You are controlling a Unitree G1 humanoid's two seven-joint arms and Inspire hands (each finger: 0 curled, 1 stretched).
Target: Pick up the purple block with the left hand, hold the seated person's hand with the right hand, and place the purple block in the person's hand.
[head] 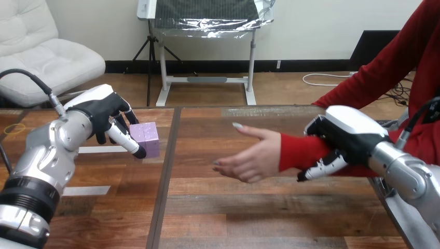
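The purple block (147,136) is at the table's left part, beside my left hand (101,110). That hand's thumb crosses the block's near left face and its fingers curl at the block's far left edge, pinching it. Whether the block rests on the table or is lifted I cannot tell. The person's hand (254,155) reaches in from the right, palm sideways and open above the table's middle. My right hand (346,132) lies over the person's red-sleeved forearm (301,150), its thumb on the near side of it.
Two white tape strips (101,149) (86,190) mark the wooden table (249,218) near my left arm. A dark seam (165,176) runs front to back between the block and the person's hand. A small yellow ring (15,128) lies at the far left.
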